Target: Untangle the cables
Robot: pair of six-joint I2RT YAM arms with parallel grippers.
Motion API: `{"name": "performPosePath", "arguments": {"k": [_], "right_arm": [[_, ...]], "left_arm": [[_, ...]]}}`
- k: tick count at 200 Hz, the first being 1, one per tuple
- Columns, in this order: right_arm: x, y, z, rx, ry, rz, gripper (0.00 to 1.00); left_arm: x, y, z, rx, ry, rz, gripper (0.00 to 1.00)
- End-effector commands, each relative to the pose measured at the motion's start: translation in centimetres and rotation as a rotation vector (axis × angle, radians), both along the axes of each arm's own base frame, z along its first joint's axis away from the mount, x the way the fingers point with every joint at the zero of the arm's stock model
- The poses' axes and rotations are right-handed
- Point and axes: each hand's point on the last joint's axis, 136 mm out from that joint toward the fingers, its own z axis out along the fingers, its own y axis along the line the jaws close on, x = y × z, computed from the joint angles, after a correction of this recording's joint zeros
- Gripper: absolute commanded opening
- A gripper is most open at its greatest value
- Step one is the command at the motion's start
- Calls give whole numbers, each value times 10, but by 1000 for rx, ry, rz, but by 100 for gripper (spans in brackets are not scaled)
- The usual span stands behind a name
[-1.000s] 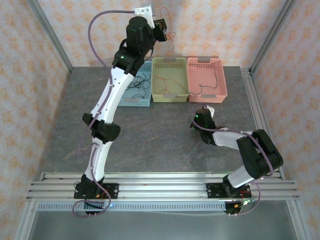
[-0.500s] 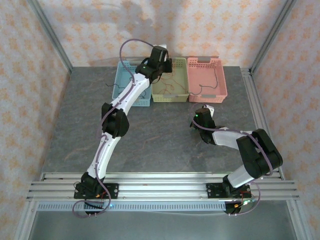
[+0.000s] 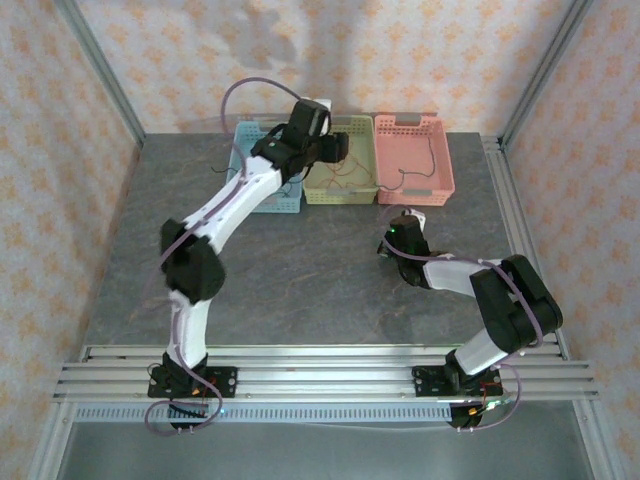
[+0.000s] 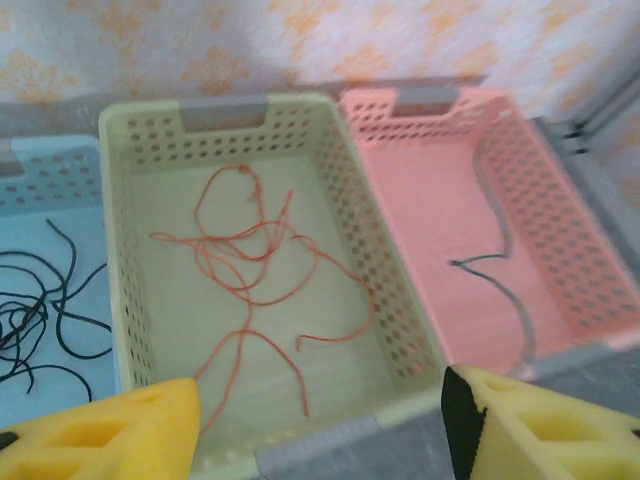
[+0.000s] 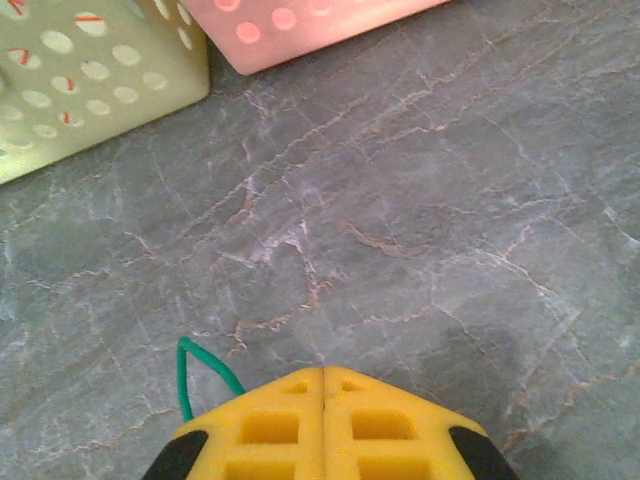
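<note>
My left gripper [image 4: 320, 425] hangs open over the near rim of the yellow-green basket [image 4: 225, 108], nothing between its yellow fingers. An orange-red cable [image 4: 250, 260] lies loose in that basket. Black cables [image 4: 40, 310] lie tangled in the blue basket [image 4: 40, 170]. A dark cable [image 4: 495, 270] rests in the pink basket [image 4: 430, 97]. My right gripper [image 5: 323, 372] is low over the table, fingers pressed together. A green cable [image 5: 185, 375] loops out from under its left finger. In the top view the left gripper [image 3: 335, 148] is at the baskets and the right gripper [image 3: 395, 232] sits mid-table.
The three baskets stand side by side at the back of the grey marbled table [image 3: 300, 270]. An aluminium rail [image 3: 505, 200] edges the table's right side. The corners of the yellow-green basket [image 5: 90, 80] and pink basket [image 5: 300, 25] lie just ahead of the right gripper.
The left arm came down from high up to the yellow-green basket and its gripper opened. The orange-red cable it carried now lies in that basket. The right arm stayed put.
</note>
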Motion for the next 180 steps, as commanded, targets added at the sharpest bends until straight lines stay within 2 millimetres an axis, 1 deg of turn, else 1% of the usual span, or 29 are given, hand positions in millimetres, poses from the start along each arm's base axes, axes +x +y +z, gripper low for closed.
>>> {"name": "performPosePath", "arguments": {"k": [1,6,9,10,21,33,41,71,84,91,104,128,162,180], "right_arm": [[7,14,14,50,-48,22,0],[7,17,15,54,-49,34,0],[7,19,15,56,-50,42,0],[7,20,16,57,-53,44,0],[5,28,18,65,-59,73,0],[4,37,23,71,-80,104,0],[3,44,28,78,-92,129,0],[-6,71,46,109,-160,244,0],[-9,80,52,116,-193,282,0],[-10,85,54,118,-209,304,0],[-14,92,59,125,-236,339,0],[-21,100,72,148,-305,396,0],[-37,105,100,188,-457,480,0],[-46,106,115,206,-548,523,0]], "left_arm": [[-43,28,63,-104,-152,45,64],[-54,33,55,-124,-152,51,64],[-62,37,65,-153,-175,52,64],[-63,38,58,-151,-163,54,64],[-89,52,53,-196,-167,66,65],[-112,63,37,-215,-132,77,64],[-126,70,21,-219,-102,81,64],[-160,95,-32,-181,11,137,64],[-172,99,-52,-156,63,124,64],[-179,102,-59,-151,78,120,64],[-188,101,-66,-163,100,100,64],[-200,87,-68,-199,138,5,64],[-211,68,-75,-312,127,-97,64],[-216,62,-76,-345,114,-142,64]]}}
